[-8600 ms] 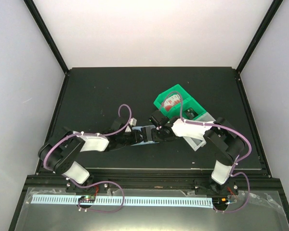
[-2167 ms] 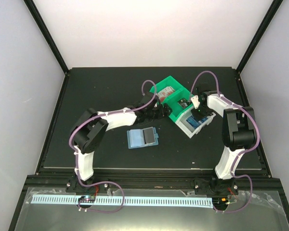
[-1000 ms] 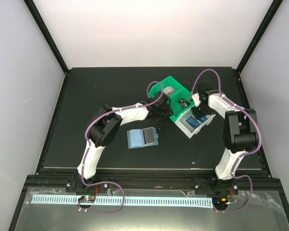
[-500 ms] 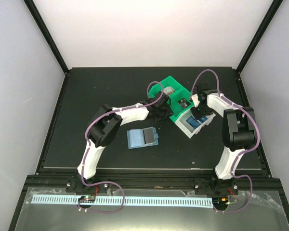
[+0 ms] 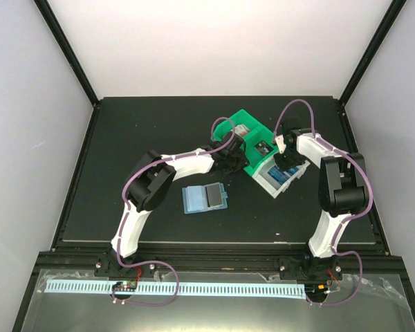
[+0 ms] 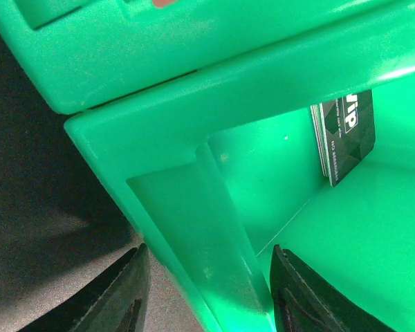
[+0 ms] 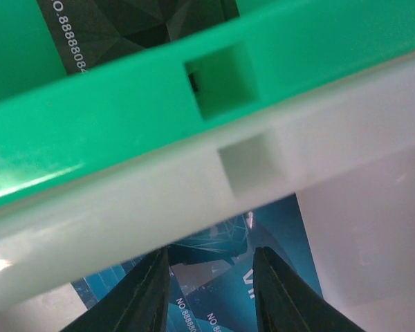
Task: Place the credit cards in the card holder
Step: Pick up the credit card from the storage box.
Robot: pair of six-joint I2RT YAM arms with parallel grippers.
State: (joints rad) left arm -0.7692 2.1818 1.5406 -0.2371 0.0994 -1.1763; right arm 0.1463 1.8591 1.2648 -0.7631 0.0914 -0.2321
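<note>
The card holder (image 5: 205,199) lies open and flat on the black table, with no gripper near it. Blue credit cards (image 5: 279,179) lie in the white bin (image 5: 265,185). My right gripper (image 5: 285,166) reaches down into that bin. In the right wrist view its jaws (image 7: 211,294) stand open just over the top blue card (image 7: 283,228), which shows between them. My left gripper (image 5: 234,158) is at the green bin (image 5: 243,119). It (image 6: 214,294) is open and straddles the green wall (image 6: 221,228), one finger outside and one inside.
A stack of black cards (image 6: 342,142) leans in the green bin's compartment. The green and white bins stand side by side right of centre. The white bin's wall (image 7: 159,200) and the green rim (image 7: 124,90) crowd the right wrist view.
The right gripper's jaws have widened slightly over the blue card in the white bin. The left gripper has moved to the green bin's wall.
</note>
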